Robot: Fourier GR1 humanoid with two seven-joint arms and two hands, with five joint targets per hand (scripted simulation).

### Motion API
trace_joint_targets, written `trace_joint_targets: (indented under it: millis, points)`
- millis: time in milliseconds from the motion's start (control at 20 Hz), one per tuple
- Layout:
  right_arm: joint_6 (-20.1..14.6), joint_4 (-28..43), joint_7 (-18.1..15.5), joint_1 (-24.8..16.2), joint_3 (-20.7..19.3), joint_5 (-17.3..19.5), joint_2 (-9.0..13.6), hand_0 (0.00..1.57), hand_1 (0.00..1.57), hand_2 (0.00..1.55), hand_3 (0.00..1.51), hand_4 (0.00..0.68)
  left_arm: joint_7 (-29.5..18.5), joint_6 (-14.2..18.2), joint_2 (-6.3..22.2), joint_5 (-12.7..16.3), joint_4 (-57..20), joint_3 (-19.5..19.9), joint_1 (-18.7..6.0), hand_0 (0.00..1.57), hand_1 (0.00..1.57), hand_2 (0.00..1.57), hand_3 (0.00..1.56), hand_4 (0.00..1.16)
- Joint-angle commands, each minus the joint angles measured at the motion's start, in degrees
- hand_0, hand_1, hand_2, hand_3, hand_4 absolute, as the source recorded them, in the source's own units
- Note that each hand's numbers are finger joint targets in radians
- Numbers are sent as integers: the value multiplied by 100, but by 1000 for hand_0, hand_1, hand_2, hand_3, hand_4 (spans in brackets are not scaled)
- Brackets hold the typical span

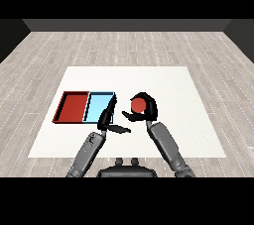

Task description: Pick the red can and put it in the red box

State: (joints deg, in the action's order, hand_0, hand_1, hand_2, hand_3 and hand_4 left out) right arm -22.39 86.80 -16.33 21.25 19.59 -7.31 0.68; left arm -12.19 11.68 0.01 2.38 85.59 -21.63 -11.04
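Left hand (106,118) hangs relaxed; right hand (147,110) curls round upright red can (137,104), axis vertical.

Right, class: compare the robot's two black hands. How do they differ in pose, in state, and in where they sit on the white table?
The right black hand is curled round the red can; the left black hand holds nothing, its fingers straight. The left hand sits by the light blue tray, overlapping its near right corner; the right hand is clear of both trays, to their right. Both are black hands on grey forearms reaching over the white table.
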Motion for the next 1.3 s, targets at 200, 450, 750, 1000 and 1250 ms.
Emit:
trace_joint_targets:
  millis: [200,450,750,1000,1250]
  points:
    - [149,185,211,91,-128,168,-67,1466,1466,1441,1393,654,-669,214,-1,372,-734,-470,58,0,0,0,0,0]
    - [-159,95,-215,-202,446,30,-67,1463,1463,1433,1387,663,-383,229,-1,514,-886,-313,-352,0,0,0,0,0]
    - [-100,78,-104,147,275,-101,-68,1454,1454,1442,1394,666,-477,265,-1,742,-866,-522,-207,0,0,0,0,0]
    - [-232,507,-153,-245,750,-418,-68,1482,1482,1436,1400,644,-659,261,-1,883,-1001,-626,-372,0,0,0,0,0]
    - [-422,216,-210,227,890,-635,-68,1515,1515,1451,1419,652,-185,627,-1,1277,-1089,-823,-968,0,0,0,0,0]
